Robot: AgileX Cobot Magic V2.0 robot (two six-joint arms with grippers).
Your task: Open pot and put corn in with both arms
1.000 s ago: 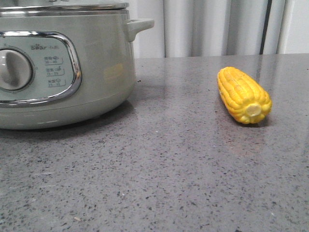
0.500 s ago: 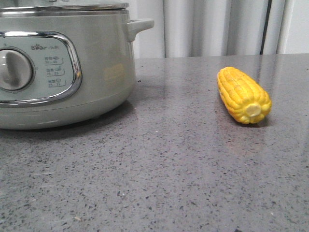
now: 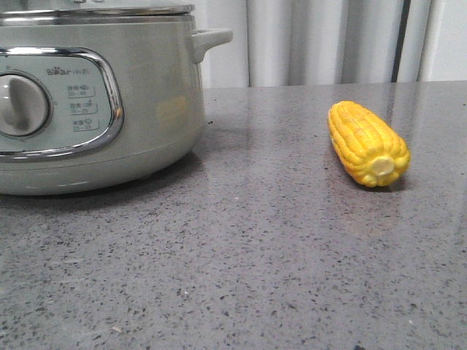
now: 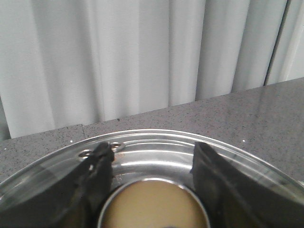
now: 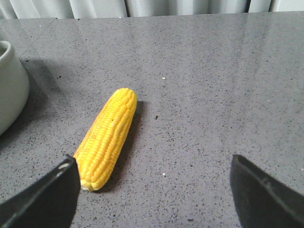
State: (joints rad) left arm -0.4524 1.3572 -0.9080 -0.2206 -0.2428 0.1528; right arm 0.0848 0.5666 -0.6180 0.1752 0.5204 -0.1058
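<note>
The pale grey-green pot (image 3: 153,95) stands at the left of the front view with its lid on; its edge also shows in the right wrist view (image 5: 9,85). The yellow corn (image 3: 367,142) lies on the table to the right of it. In the left wrist view my left gripper (image 4: 152,153) is open over the steel-rimmed lid (image 4: 156,142), one finger on each side of the tan lid knob (image 4: 154,209); I cannot tell if they touch it. My right gripper (image 5: 154,164) is open wide above the table, with the corn (image 5: 108,135) close to one finger.
The grey speckled countertop (image 3: 255,255) stretches in front of the pot and the corn. White curtains (image 3: 328,40) hang behind the table's far edge. The pot's stubby side handle (image 3: 211,38) sticks out toward the corn's side.
</note>
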